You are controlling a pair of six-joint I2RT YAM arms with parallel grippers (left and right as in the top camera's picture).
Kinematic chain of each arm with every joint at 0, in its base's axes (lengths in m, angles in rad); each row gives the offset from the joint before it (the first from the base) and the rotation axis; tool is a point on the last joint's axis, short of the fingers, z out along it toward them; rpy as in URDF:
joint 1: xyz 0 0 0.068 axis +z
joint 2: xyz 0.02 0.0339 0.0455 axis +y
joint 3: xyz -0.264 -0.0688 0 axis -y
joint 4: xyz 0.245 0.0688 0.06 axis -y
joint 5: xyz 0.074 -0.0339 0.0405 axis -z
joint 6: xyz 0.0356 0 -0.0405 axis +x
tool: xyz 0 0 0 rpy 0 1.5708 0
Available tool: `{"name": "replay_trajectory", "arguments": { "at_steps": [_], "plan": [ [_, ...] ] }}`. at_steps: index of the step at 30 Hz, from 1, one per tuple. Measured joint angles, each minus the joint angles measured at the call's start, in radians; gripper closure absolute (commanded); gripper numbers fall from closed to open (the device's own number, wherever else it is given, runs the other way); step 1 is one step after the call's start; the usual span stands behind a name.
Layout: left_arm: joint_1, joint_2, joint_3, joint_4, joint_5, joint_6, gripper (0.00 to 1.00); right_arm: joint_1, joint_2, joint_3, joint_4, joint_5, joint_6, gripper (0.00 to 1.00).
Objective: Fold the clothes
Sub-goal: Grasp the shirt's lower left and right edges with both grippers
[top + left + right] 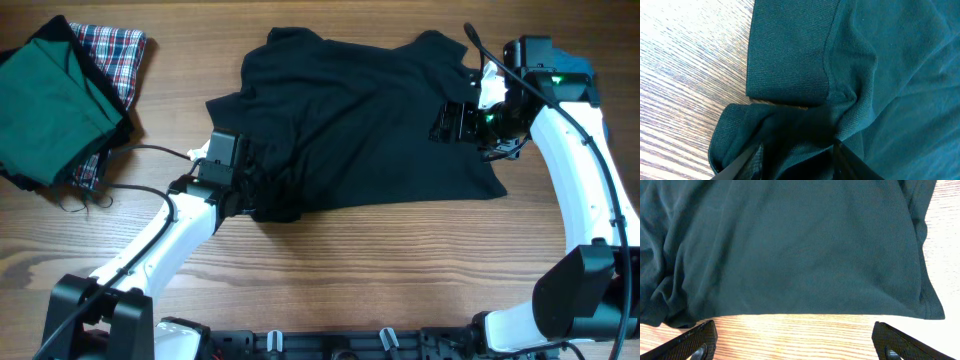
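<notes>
- black shirt (360, 120) lies spread but rumpled mid-worktop (400, 260), nearer the far edge.
- left hand (248, 190) sits at its near-left corner by the sleeve cuff (787, 75), fabric bunched between the fingers (747, 160); can't tell if it's actually clamped.
- right hand (458, 122) is released, spread wide, over the shirt's right side, holding nothing.
- risk: a shallow pinch slips on the lift, or it catches two layers and the fold goes crooked.
- risk: pulling with the right side unpinned drags the whole shirt.
</notes>
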Motion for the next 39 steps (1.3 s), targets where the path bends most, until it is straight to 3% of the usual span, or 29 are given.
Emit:
{"name": "replay_trajectory", "arguments": {
  "at_steps": [9, 10, 12, 13, 21, 26, 31, 33, 36, 39],
  "plan": [
    [0.000, 0.061, 0.000, 0.016, 0.018, 0.032, 0.57, 0.000, 0.000, 0.000, 0.008, 0.000, 0.000, 0.00],
    [0.000, 0.072, 0.000, 0.024, 0.023, 0.034, 0.61, 0.000, 0.000, 0.000, 0.008, 0.000, 0.000, 0.00],
    [0.000, 0.101, 0.000, 0.041, 0.031, 0.036, 0.93, 0.000, 0.000, 0.000, 0.009, 0.000, 0.000, 0.00],
    [0.000, 0.110, 0.000, 0.041, 0.034, 0.040, 0.96, 0.000, 0.000, 0.000, 0.010, 0.000, 0.000, 0.00],
    [0.032, 0.113, 0.000, 0.017, 0.053, 0.081, 0.96, 0.000, 0.000, 0.000, 0.010, 0.000, 0.000, 0.01],
    [0.247, 0.094, 0.000, -0.017, 0.099, 0.202, 0.96, 0.000, 0.000, 0.000, 0.022, 0.000, 0.000, 0.00],
    [0.414, 0.092, -0.001, 0.056, 0.170, 0.291, 0.96, 0.000, 0.000, 0.000, 0.029, 0.000, 0.000, 0.00],
    [0.424, 0.092, -0.002, 0.089, 0.196, 0.324, 0.92, 0.000, 0.000, 0.000, 0.029, 0.000, 0.000, 0.00],
    [0.423, 0.092, -0.002, 0.117, 0.234, 0.347, 0.67, 0.000, 0.000, 0.000, 0.029, 0.000, 0.000, 0.00],
    [0.423, 0.092, -0.002, 0.119, 0.271, 0.363, 0.53, 0.000, 0.000, 0.000, 0.029, 0.000, 0.000, 0.00]
  ]
}}
